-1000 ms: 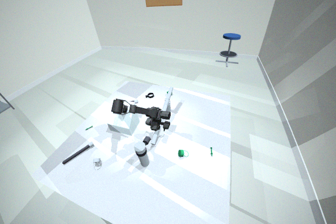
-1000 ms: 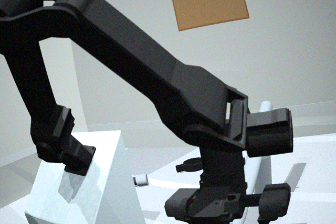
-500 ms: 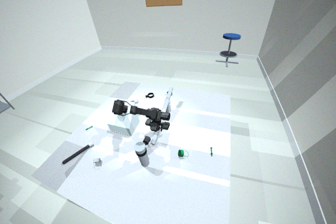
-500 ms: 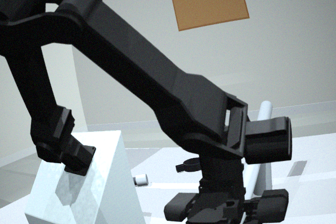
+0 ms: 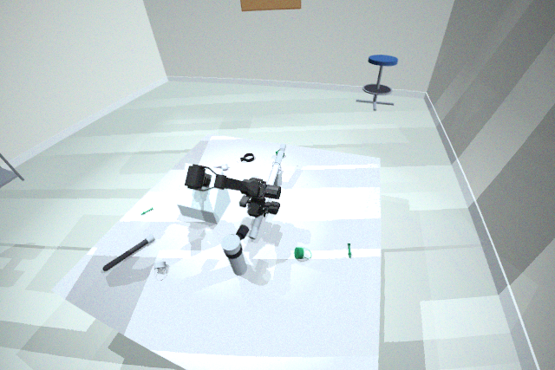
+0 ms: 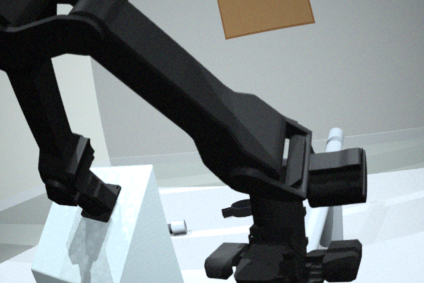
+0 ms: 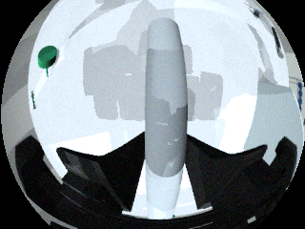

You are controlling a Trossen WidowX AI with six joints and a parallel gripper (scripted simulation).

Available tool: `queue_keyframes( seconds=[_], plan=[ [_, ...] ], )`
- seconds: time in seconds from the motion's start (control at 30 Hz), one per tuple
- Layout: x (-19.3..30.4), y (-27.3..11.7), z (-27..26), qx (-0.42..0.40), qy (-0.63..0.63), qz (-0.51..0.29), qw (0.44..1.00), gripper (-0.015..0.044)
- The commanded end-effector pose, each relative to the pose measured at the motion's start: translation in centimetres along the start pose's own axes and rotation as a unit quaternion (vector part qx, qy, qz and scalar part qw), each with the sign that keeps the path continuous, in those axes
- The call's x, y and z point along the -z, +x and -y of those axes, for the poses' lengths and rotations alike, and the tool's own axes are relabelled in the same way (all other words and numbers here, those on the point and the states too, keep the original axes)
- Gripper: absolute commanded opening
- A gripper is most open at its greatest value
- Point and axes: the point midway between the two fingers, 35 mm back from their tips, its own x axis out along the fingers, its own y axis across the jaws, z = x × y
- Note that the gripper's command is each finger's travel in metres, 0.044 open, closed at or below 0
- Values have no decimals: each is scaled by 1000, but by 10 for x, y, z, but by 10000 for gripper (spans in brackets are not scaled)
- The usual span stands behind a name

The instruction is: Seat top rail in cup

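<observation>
The pale rail (image 5: 274, 173) (image 6: 317, 226) (image 7: 166, 72) slopes across the mat, its far end beside a green part (image 5: 277, 153). My gripper (image 5: 258, 217) (image 7: 163, 135) is shut on the rail, one finger on each side, not far from its near end. The big post (image 5: 239, 266) stands upright with a light post cap (image 5: 231, 243) and a black brace band (image 5: 235, 254) close under it. The black rail-end cup (image 5: 242, 231) hangs on the band. The rail's near end is beside the cup, to its right in the top view, and looks outside it. The wrist view does not show the cup.
The white wedge-shaped block (image 5: 197, 213) (image 6: 147, 232) stands under the arm's left part. A black ring clamp (image 5: 243, 159) (image 6: 241, 209) lies behind. A green cap (image 5: 298, 253) (image 7: 48, 57) lies right of the post. A black rod (image 5: 127, 255) and a pale wire-loop cap (image 5: 159, 263) lie left.
</observation>
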Motion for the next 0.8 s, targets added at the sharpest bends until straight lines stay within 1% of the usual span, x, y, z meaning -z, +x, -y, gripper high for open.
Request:
queue_keyframes(
  seconds=[0.0,0.4,0.77],
  plan=[
    [1,-7,-1,0,-3,6,1000,0],
    [-6,-48,0,15,-1,83,996,0],
    [-17,-94,-3,-4,-3,160,987,0]
  ],
)
